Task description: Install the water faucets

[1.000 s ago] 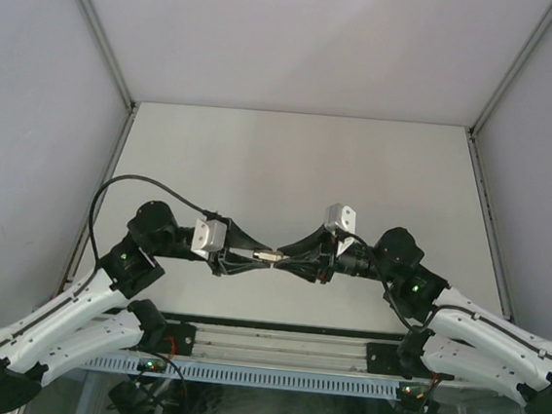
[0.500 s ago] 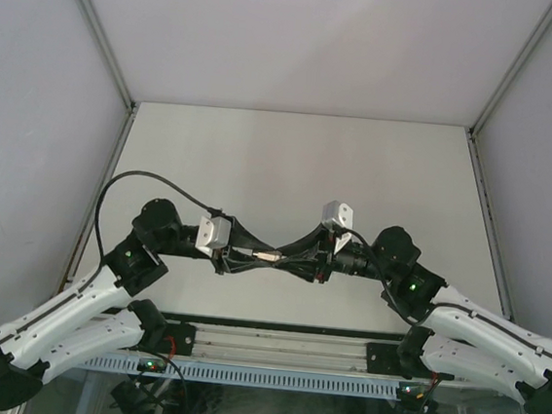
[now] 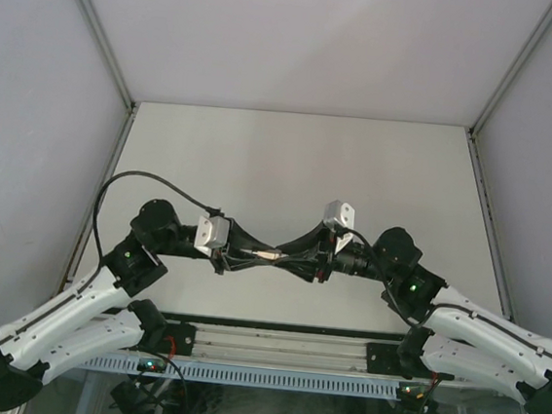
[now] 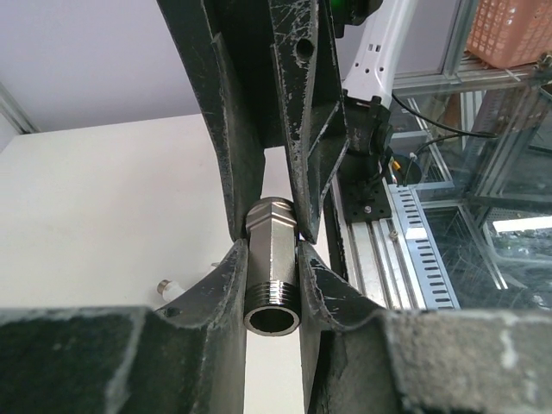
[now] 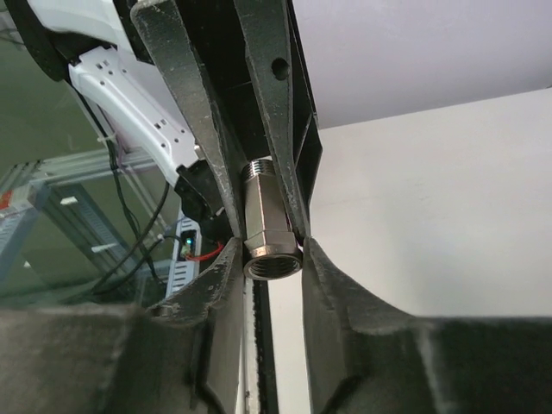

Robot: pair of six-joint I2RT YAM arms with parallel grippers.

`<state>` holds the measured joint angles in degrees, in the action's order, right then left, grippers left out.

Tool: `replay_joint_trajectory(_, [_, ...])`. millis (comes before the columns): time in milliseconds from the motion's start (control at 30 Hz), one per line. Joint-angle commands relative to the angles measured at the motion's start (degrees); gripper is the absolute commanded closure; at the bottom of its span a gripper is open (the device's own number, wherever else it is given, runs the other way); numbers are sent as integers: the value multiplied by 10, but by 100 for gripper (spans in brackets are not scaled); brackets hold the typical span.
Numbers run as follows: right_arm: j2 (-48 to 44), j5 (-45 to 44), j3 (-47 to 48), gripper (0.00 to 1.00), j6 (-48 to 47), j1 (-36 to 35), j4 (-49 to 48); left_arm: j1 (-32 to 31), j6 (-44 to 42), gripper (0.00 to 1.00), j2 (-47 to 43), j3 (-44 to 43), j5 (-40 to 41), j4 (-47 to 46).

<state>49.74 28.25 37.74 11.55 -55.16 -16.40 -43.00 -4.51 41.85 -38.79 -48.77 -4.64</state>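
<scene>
The short silvery metal fitting (image 3: 269, 254) hangs level in the air between my two grippers, near the table's front middle. My left gripper (image 3: 255, 256) is shut on its threaded end (image 4: 272, 297). My right gripper (image 3: 285, 257) is opening around its hexagonal end (image 5: 269, 259). The two pairs of fingertips nearly meet around the fitting. In the left wrist view the white tap (image 4: 170, 289), with a brassy tip, lies on the table below the grippers. It does not show in the top view.
The white table (image 3: 300, 160) has grey walls at the left, right and back. A metal rail (image 3: 273, 342) with cables runs along the near edge by the arm bases. An orange basket (image 4: 513, 30) stands beyond the frame.
The left arm's elbow and wrist have shifted slightly up and right. Both grippers stay at the fitting in almost the same spot.
</scene>
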Motion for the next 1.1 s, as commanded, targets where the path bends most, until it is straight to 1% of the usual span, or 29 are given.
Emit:
replay_joint_trajectory(0, [-16, -46, 3, 54, 24, 0, -41, -6, -4, 100, -15, -17, 14, -18])
replay_joint_trajectory(33, [-21, -58, 3, 42, 30, 1, -34, -6, -8, 100, -19, -15, 21, -16])
replay_joint_trajectory(67, [-25, -66, 3, 36, 35, 4, -26, -6, -10, 100, -23, -12, 30, -15])
replay_joint_trajectory(100, [-30, -74, 2, 32, 41, 8, -18, -6, -12, 100, -27, -9, 40, -15])
replay_joint_trajectory(133, [-35, -78, 2, 31, 49, 13, -11, -6, -10, 100, -30, -6, 48, -15])
replay_joint_trajectory(300, [-60, -73, 1, 28, 119, 79, 22, -5, 21, 100, -28, -4, 84, -19])
replay_joint_trajectory(433, [-72, -45, 1, 28, 204, 168, 70, 1, 56, 100, -14, -15, 96, -3])
replay_joint_trajectory(500, [-70, -77, 1, 29, 245, 213, 125, 3, 70, 100, -11, -15, 102, 5])
replay_joint_trajectory(533, [-68, -108, 1, 29, 271, 232, 165, 5, 79, 100, -11, -15, 106, 8])
replay_joint_trajectory(567, [-64, -143, 0, 30, 305, 252, 228, 7, 88, 100, -11, -13, 108, 9])
replay_joint_trajectory(600, [-58, -170, -3, 30, 338, 269, 270, 8, 92, 100, -11, -11, 117, 10])
replay_joint_trajectory(667, [-44, -202, -18, 30, 404, 293, 326, 8, 96, 100, -14, -6, 136, 13])
replay_joint_trajectory(800, [-25, -205, -77, 29, 455, 295, 300, 8, 100, 100, -7, 10, 157, -1])
replay_joint_trajectory(867, [-16, -201, -100, 28, 444, 295, 273, 8, 100, 100, 11, 10, 160, -4])
replay_joint_trajectory(1000, [29, -197, -103, 27, 423, 314, 277, 8, 103, 100, 51, 10, 181, -7])
replay_joint_trajectory(1067, [57, -200, -104, 27, 429, 315, 275, 10, 105, 100, 69, 11, 192, -10])
